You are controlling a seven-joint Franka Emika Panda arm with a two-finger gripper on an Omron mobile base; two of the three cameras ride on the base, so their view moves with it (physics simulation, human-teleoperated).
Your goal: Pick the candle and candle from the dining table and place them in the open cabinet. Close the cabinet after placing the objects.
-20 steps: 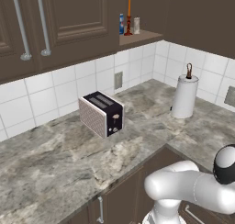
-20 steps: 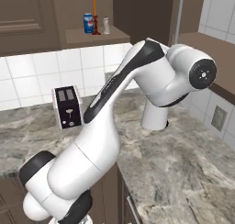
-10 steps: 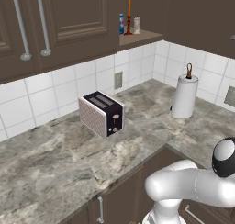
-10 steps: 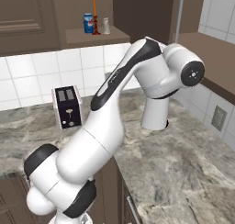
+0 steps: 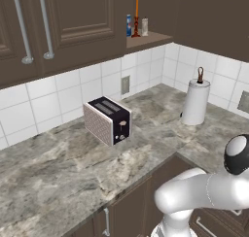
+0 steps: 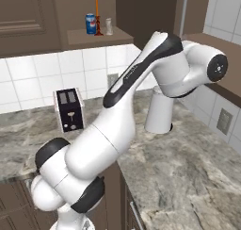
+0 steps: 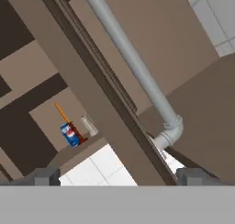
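Both candles are already on the open cabinet shelf [image 6: 96, 37]: orange taper candle [image 6: 97, 10] upright on its dark red base, stubby pale candle [image 6: 109, 26] just beside it, blue can [image 6: 91, 24] on the taper's other side. Same trio seen in the hand view: taper [image 7: 64, 115], pale candle [image 7: 89, 126], can [image 7: 69, 135]. Only the door close is judged to be left.

Gripper [image 7: 118, 176] is spread fully, nothing between the fingertips. It is parked close to the edge of the open cabinet door [image 7: 96, 99], with the silver bar handle [image 7: 133, 62] running diagonally just above.

Risks from here:
- Door pushed near its edge with splayed fingers: a fingertip could be caught behind the handle's lower standoff [image 7: 169, 132] and dragged as the door swings.
- Door swung fast: the shelf could be jolted and the thin taper toppled into the can or off the front lip.
- Contact state is unclear; the door fills the close-up at an oblique roll, so touching or just clear cannot be told. A push started from a gap would land as an impact.
- Elbow [image 6: 207, 66] is held high beside the paper towel roll [image 6: 160, 109]; a wide sweep could knock it.
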